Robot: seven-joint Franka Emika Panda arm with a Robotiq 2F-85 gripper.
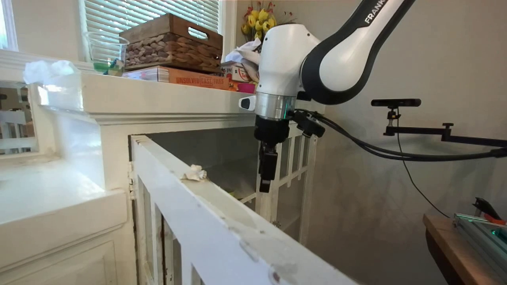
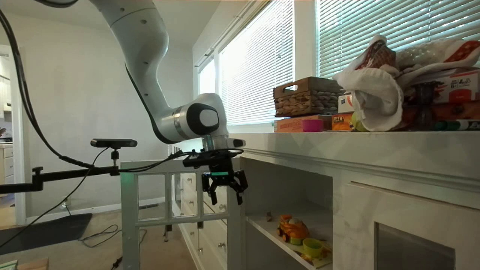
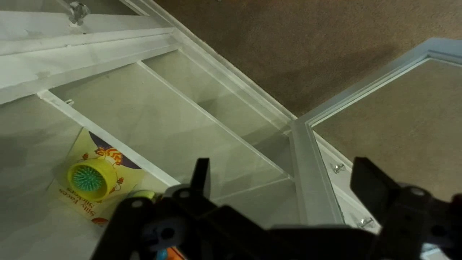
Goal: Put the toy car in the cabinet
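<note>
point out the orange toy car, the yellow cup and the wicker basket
Toy car (image 2: 297, 229), in an exterior view: on its orange body.
Yellow cup (image 3: 109, 176), in the wrist view: on its wall.
Wicker basket (image 1: 194, 51), in an exterior view: on its woven side.

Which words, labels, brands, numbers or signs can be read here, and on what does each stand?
"UNSOLVED CASE FILES": orange box under the wicker basket.
"FRANK", then cut off: robot arm.
"Silly Faces Stickers", upside down in the wrist view: yellow card beneath the cup.
Other print, as on the red-and-white carton and the small white box, is too small or blurred to read.
</note>
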